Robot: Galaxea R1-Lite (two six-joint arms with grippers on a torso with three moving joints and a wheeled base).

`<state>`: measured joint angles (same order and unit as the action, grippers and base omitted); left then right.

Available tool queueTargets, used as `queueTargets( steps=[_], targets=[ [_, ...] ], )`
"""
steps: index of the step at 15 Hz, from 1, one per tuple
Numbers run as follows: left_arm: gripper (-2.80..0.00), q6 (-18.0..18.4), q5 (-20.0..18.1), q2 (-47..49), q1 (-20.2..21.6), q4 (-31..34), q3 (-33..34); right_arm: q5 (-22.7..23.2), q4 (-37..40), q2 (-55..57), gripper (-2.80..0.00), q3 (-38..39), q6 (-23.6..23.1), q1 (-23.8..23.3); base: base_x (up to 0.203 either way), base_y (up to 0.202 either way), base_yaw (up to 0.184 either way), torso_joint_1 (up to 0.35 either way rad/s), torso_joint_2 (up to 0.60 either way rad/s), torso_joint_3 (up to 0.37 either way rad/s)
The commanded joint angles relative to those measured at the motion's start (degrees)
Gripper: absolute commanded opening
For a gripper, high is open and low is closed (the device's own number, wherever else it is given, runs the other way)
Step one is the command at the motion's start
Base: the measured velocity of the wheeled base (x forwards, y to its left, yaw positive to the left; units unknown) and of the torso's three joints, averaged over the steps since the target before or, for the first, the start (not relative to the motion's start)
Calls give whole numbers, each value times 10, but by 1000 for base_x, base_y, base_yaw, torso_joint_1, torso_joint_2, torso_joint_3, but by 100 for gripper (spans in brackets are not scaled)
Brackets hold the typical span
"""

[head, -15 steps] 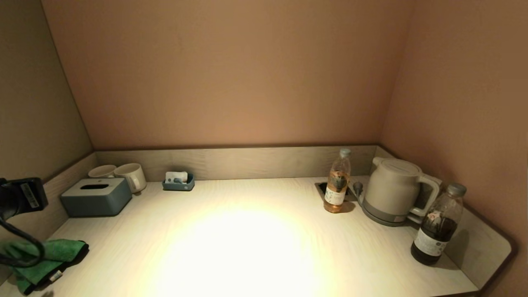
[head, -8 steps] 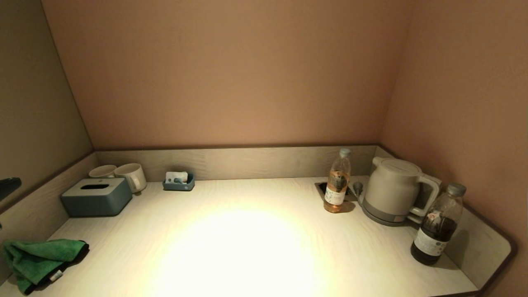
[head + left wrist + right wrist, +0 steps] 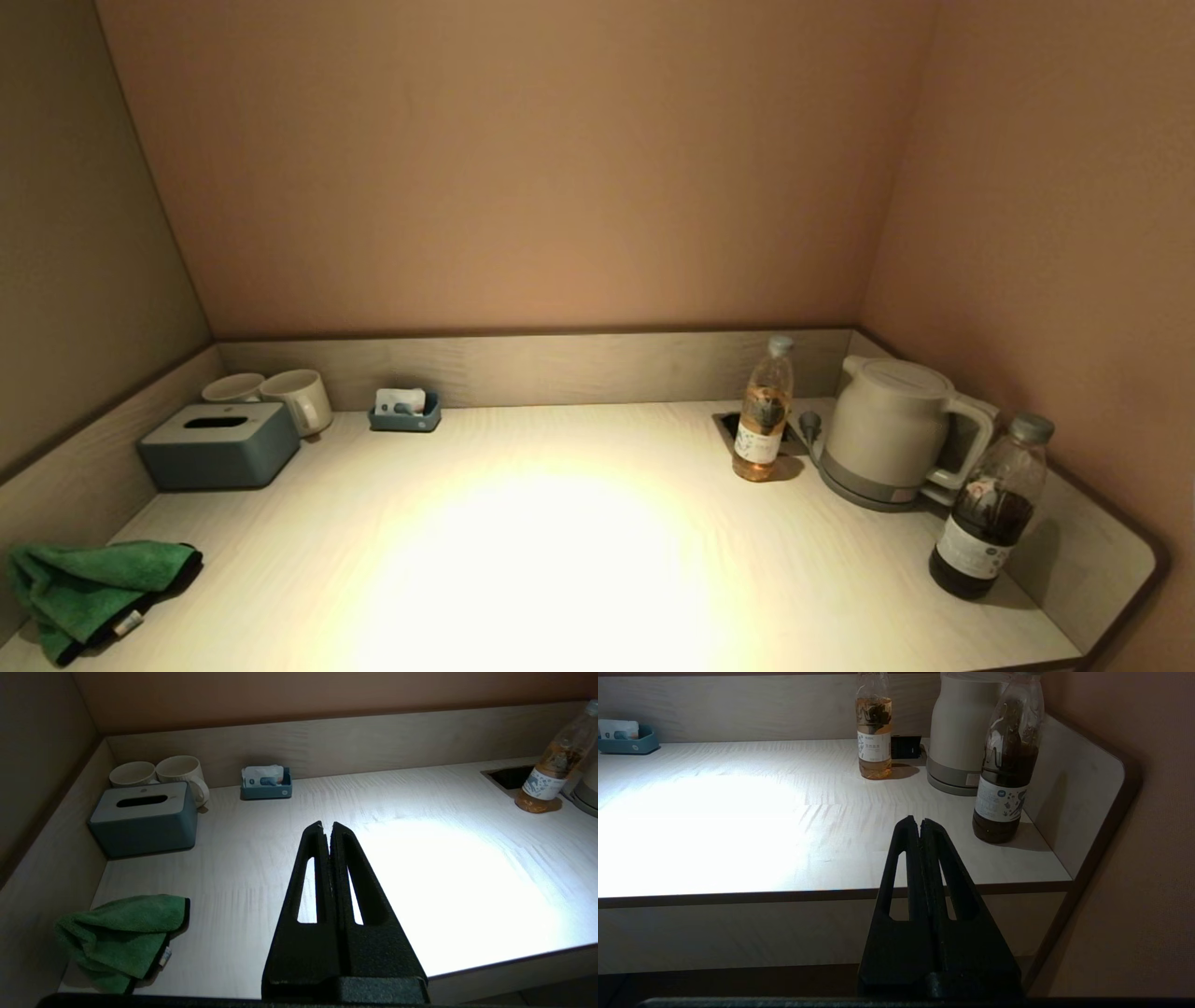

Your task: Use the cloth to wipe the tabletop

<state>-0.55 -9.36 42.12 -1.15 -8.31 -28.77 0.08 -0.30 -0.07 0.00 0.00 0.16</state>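
Head view: a pale wood-grain surface (image 3: 579,560) sits in an alcove with tan walls and a low wooden upstand along the back and sides. A bright pool of light falls on its middle. At 8 o'clock, by the near left corner, a crumpled green cloth (image 3: 89,583) with a dark edge lies flat, nothing touching it. At 10 o'clock stands a grey-blue tissue box (image 3: 217,445) with its slot on top; what is inside the slot cannot be seen. Just behind it are two pale mugs (image 3: 280,397) side by side, their insides hidden. At 11 o'clock a small blue tray (image 3: 404,416) holds white sachets. At 2 o'clock a clear bottle (image 3: 764,411) holds amber liquid in its lower two thirds. Beside it stands a cream electric kettle (image 3: 887,429), lid closed. At 4 o'clock a dark bottle (image 3: 990,509) is over half full of dark liquid. Neither arm shows here.

Left wrist view: the left gripper (image 3: 327,826) hangs above the near edge of the surface, fingers pressed together and holding nothing. The cloth (image 3: 124,935) lies well apart from it, near the side upstand. The tissue box (image 3: 142,816), mugs (image 3: 159,772) and sachet tray (image 3: 266,784) line the back.

Right wrist view: the right gripper (image 3: 915,821) sits closed and empty in front of the surface's near edge. Beyond it stand the dark bottle (image 3: 1008,765), the kettle (image 3: 962,732) and the amber bottle (image 3: 874,725).
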Motion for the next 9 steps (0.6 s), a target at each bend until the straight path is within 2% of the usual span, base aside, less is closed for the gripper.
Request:
queueTargets(
  steps=[1,9],
  targets=[
    [-280,0,-6,-41,1,11,10,0,0,1,-280,0,0,0,0,0,0,0,0,0],
    [-280,3,-16,-99,0,65,12,0,0,1,-280,0,0,0,0,0,0,0,0,0]
  ],
)
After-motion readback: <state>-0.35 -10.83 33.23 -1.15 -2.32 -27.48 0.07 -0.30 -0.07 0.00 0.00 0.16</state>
